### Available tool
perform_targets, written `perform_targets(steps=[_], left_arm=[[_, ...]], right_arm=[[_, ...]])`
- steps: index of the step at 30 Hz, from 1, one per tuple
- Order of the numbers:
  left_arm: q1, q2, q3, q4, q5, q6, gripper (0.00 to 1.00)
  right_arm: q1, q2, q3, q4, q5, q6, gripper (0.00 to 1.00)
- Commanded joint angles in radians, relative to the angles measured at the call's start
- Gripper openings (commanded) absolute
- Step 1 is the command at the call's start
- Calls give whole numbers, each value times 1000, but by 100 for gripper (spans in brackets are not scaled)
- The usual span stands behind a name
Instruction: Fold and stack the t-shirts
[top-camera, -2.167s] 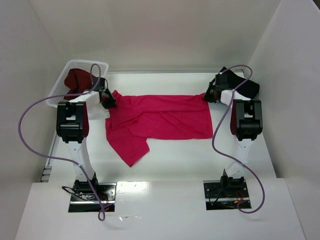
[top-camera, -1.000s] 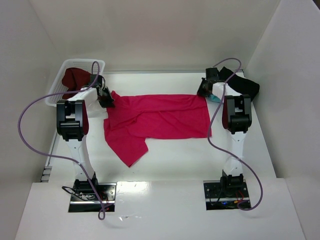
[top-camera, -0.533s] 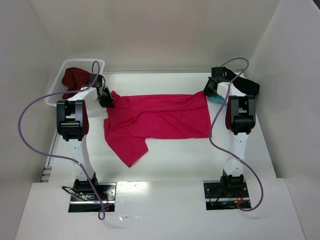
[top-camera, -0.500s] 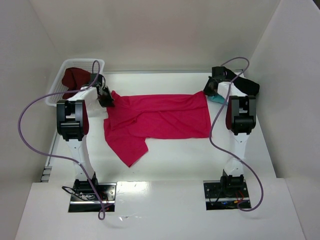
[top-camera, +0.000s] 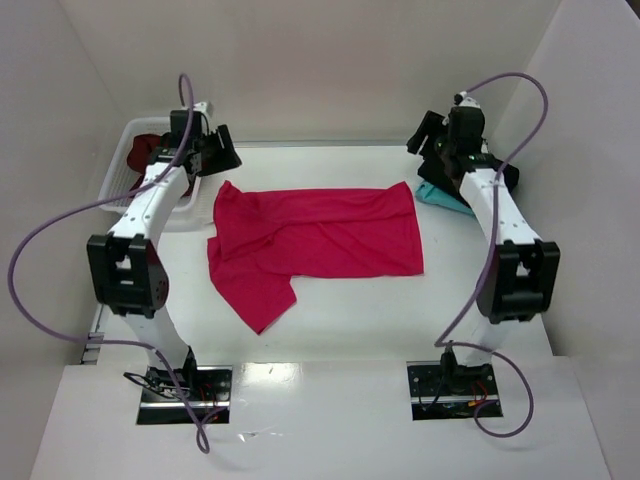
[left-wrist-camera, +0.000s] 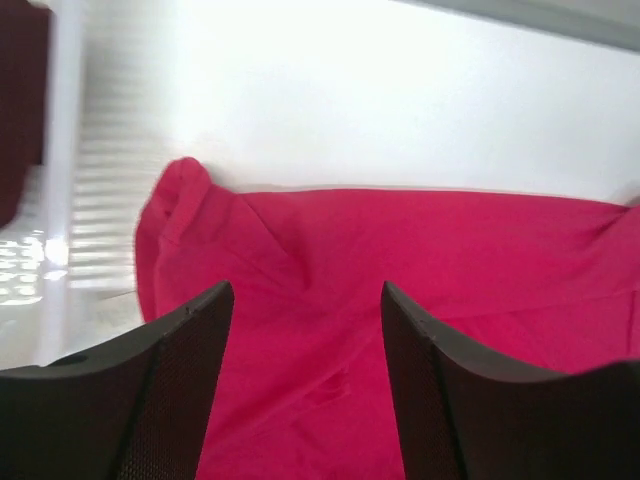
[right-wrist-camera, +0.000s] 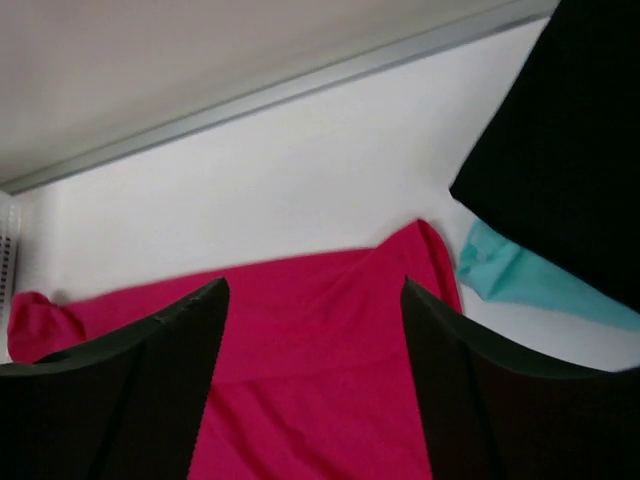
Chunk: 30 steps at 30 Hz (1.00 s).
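Top external: left tool (top-camera: 222, 155), right tool (top-camera: 422, 138) both spread empty above far corners of crimson-pink t-shirt (top-camera: 320, 235).

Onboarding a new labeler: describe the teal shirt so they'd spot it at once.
Go to the far right corner of the table. A black shirt lies there; the teal shirt is the strip poking out from under it, just right of the pink shirt. It is the only blue-green cloth in view.
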Motion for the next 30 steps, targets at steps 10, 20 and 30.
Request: perform_targets(steps=[10,20,30], left_arm=[[-39,-487,-441,-71,68,-79,77],[-265,-815,-844,-149,62,-417,80],[-310,-875,-944,-181,-76,-625,89]], right_arm=[[5,-393,-541,58,14,96,100],[5,-418,-673,8,35,228,100],[5,-436,-787,53,46,325,100]])
